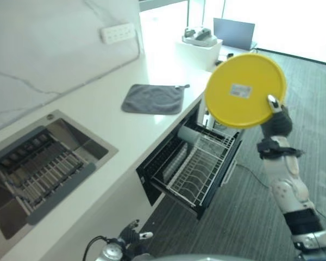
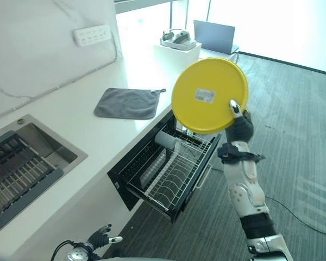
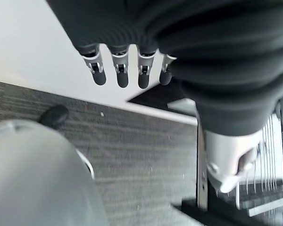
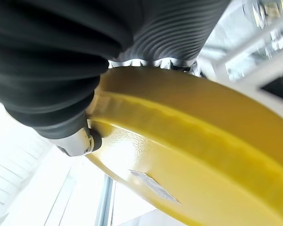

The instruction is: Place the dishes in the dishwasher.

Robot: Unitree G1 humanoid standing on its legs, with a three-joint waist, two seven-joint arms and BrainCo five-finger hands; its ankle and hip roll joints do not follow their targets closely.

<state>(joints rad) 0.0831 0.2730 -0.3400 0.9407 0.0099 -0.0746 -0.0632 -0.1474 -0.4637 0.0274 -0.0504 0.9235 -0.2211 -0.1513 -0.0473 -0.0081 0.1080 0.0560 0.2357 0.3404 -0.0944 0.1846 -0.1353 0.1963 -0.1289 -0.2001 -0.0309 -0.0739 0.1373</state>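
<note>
My right robot hand (image 1: 277, 120) pinches the yellow plate (image 1: 244, 89) above the dishwasher rack (image 1: 198, 168) (drawer's open); next, lower it between tines.

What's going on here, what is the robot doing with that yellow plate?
The robot's right hand holds a yellow plate by its rim, raised in the air above the open dishwasher drawer. The drawer's wire rack already holds something pale at the back; the plate is not yet in it. The left hand hangs low beside the counter, fingers relaxed and holding nothing. A grey cloth lies on the counter, near the sink.
</note>
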